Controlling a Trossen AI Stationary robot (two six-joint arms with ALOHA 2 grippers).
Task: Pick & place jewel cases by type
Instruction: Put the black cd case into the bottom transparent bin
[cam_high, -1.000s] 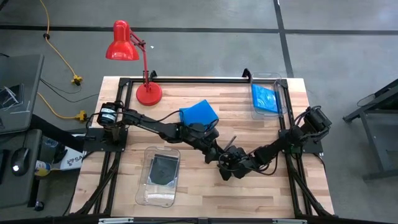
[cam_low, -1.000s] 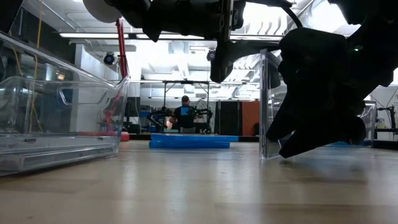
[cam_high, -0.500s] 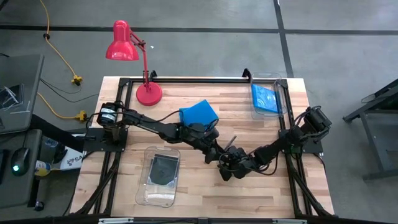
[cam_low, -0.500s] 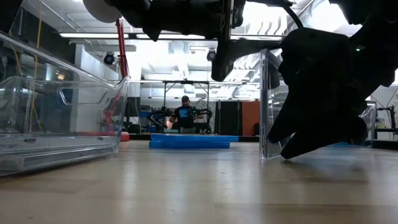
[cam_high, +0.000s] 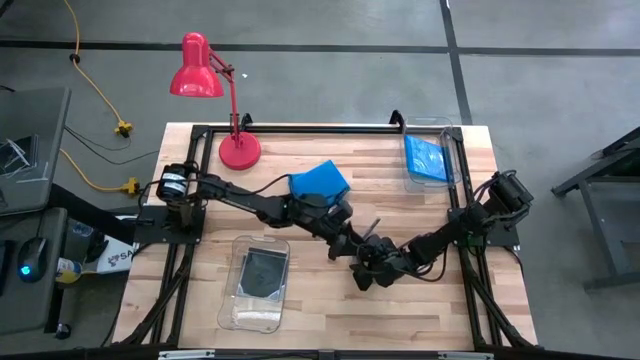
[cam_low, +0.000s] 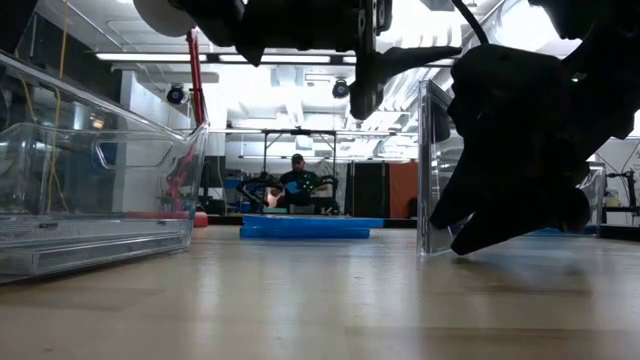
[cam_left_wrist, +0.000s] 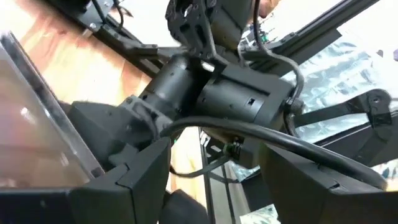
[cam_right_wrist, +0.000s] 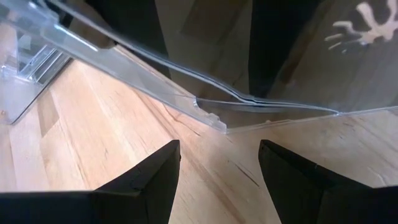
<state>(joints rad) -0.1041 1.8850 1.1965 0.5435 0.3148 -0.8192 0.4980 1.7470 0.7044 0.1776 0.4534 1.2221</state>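
A clear jewel case (cam_low: 426, 170) stands upright on its lower edge on the wood, seen as a thin line in the high view (cam_high: 374, 230). My right gripper (cam_right_wrist: 217, 180) is open, low over the table, just near of that case (cam_right_wrist: 205, 109). My left gripper (cam_left_wrist: 214, 186) is open and hovers above and left of it (cam_high: 356, 246). Blue jewel cases (cam_high: 320, 180) lie stacked mid-table. One blue case lies in the far right bin (cam_high: 428, 158). A dark case lies in the near left bin (cam_high: 262, 272). My right gripper has its open fingers (cam_right_wrist: 143, 180) just short of the clear case's lower corner (cam_right_wrist: 214, 121), level with the table; whether it touches the case I cannot tell. My right gripper shows dark behind the clear panel; whether it touches I cannot tell.
A red desk lamp (cam_high: 215, 100) stands at the table's far left. The near left bin's clear wall (cam_low: 100, 190) rises at the low view's left. Bare wood (cam_high: 340, 310) lies along the near edge. A person (cam_low: 297, 180) sits far off in the room.
My left gripper has shifted a little toward the table's right and up, away from the top of the upright clear case. The case and my right gripper have kept still.
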